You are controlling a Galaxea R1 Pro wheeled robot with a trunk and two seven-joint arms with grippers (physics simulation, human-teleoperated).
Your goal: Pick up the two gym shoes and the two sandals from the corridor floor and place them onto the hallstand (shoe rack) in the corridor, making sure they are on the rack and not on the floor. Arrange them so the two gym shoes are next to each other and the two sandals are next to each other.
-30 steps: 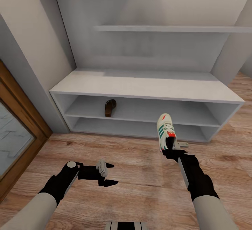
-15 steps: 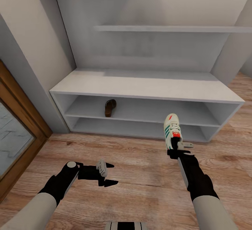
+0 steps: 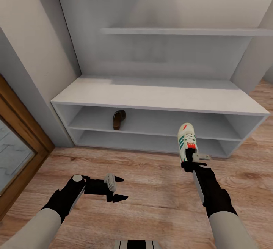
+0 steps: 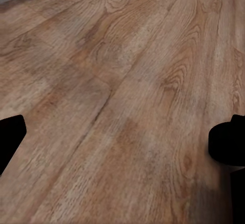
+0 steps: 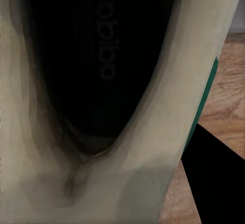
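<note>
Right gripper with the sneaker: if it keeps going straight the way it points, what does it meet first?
Probably the hallstand. The right gripper holds the gym shoe toe-forward, aimed at the open shelf rows, so the toe would likely enter an opening or meet the shelf edge between them. Depth is unclear in the head view.

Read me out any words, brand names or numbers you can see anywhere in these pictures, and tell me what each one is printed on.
Dark insole of the gym shoe, held in the right gripper: faint lettering seen sideways, looks like "adidas", too blurred to be sure.
Sandal, hallstand, floor: no text that can be read.
</note>
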